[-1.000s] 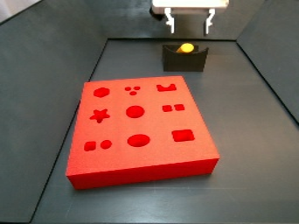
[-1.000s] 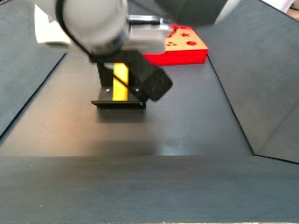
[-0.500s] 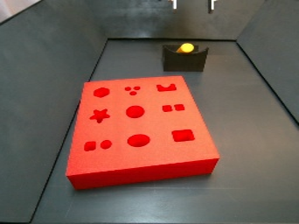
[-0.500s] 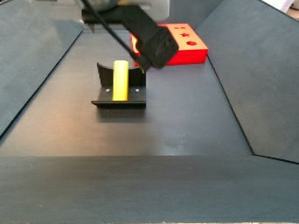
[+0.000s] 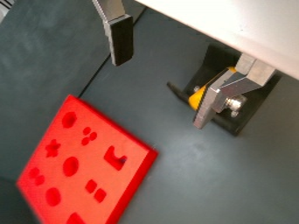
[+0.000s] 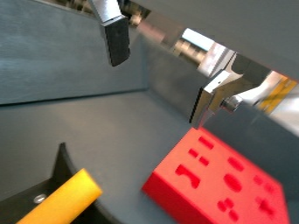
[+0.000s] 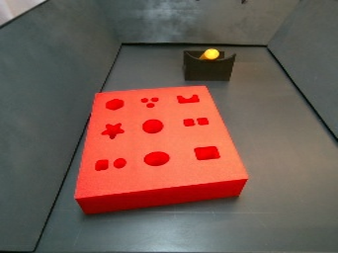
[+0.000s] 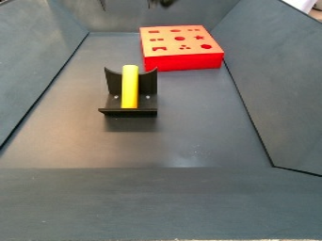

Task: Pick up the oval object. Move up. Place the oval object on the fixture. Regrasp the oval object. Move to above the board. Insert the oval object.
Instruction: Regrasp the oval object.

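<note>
Gripper [image 5: 163, 74] was out of frame in both side views, seen only in both wrist views, fingers spread with nothing between them, high above the floor. Oval object [image 8: 128, 85] lay in the fixture [image 8: 128, 105], well apart from the board [image 8: 182, 47]; in a wrist view a finger [image 5: 219, 98] partly hid the peg.
</note>
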